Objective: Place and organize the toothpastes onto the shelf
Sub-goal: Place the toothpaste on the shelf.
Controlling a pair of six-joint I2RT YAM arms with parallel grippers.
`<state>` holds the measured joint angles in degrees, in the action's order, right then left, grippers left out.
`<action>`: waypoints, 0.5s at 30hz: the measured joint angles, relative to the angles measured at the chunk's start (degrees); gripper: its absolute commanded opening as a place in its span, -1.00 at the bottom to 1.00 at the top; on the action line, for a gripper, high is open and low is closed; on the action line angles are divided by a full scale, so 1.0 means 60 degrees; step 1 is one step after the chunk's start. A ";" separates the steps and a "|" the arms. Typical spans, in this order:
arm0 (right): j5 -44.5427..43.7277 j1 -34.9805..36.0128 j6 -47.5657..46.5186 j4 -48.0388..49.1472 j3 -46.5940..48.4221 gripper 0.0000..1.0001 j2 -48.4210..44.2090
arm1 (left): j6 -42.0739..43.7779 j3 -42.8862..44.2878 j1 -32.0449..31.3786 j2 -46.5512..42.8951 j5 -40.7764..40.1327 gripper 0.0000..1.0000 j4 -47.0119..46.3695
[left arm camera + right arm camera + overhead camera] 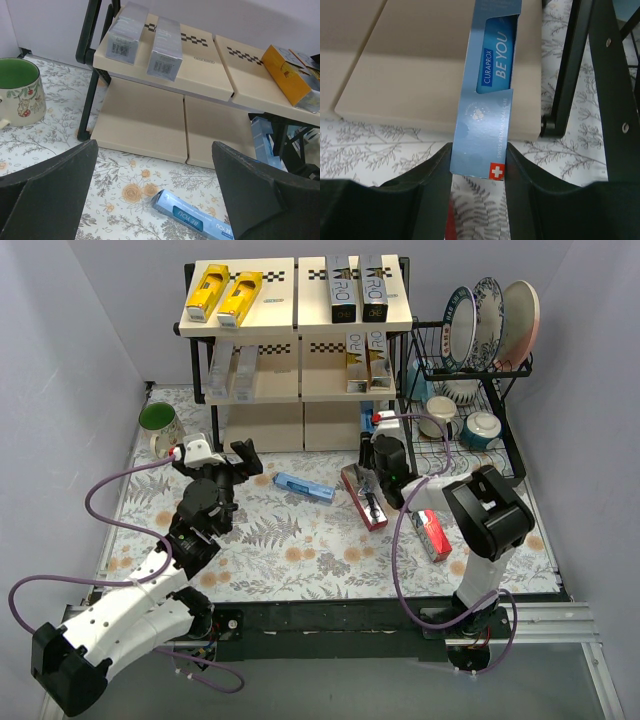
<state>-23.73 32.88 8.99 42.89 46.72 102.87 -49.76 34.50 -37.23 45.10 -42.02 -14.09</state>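
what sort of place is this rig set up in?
Probably a staged test cell, not a real kitchen: plain grey walls box in a floral-print cloth, with a black wire dish rack of plates beside a three-tier black-framed cream-board shelf of toothpaste cartons.

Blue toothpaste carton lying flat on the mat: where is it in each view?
Top external: the lying blue carton is mid-way across the floral mat, in front of the shelf.
Left wrist: bottom centre, on the mat.
Right wrist: not in it; the right gripper is shut on a second blue carton.
Shared landmark: the shelf's bottom cream boards.
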 measured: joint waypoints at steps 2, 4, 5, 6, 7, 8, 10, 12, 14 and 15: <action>0.0066 -0.0124 0.0066 0.0131 0.0291 -0.33 0.0288 | 0.0018 -0.0033 0.0000 0.0000 0.0000 0.96 -0.0018; 0.0106 -0.0200 0.0146 0.0120 0.0605 -0.28 0.0550 | 0.0040 -0.0047 0.0000 0.0000 0.0000 0.96 -0.0022; 0.0131 -0.0222 0.0178 0.0109 0.0725 -0.26 0.0637 | 0.0051 -0.0047 0.0004 0.0000 0.0000 0.97 -0.0025; 0.0160 -0.0233 0.0237 0.0087 0.0849 -0.21 0.0725 | 0.0055 -0.0047 0.0004 0.0000 0.0000 0.96 -0.0029; 0.0171 -0.0240 0.0262 0.0084 0.0951 -0.19 0.0794 | 0.0066 -0.0047 0.0004 -0.0011 0.0004 0.96 -0.0025; 0.0178 -0.0251 0.0306 0.0084 0.1045 -0.16 0.0863 | 0.0076 -0.0047 0.0004 -0.0022 0.0000 0.96 -0.0025; 0.0200 -0.0291 0.0426 0.0011 0.1228 -0.11 0.1002 | 0.0084 -0.0051 0.0007 -0.0076 0.0004 0.96 -0.0029; 0.0200 -0.0302 0.0543 -0.0087 0.1370 -0.10 0.1151 | 0.0084 -0.0051 0.0007 -0.0127 0.0007 0.96 -0.0033; 0.0200 -0.0328 0.0667 -0.0237 0.1450 -0.10 0.1286 | 0.0084 -0.0051 0.0007 -0.0168 0.0029 0.96 -0.0044; 0.0200 -0.0350 0.0729 -0.0313 0.1468 -0.10 0.1341 | 0.0080 -0.0051 0.0011 -0.0175 0.0055 0.96 -0.0058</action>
<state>-22.52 30.79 13.37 41.01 55.53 110.91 -49.28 34.20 -37.17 44.05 -41.69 -14.44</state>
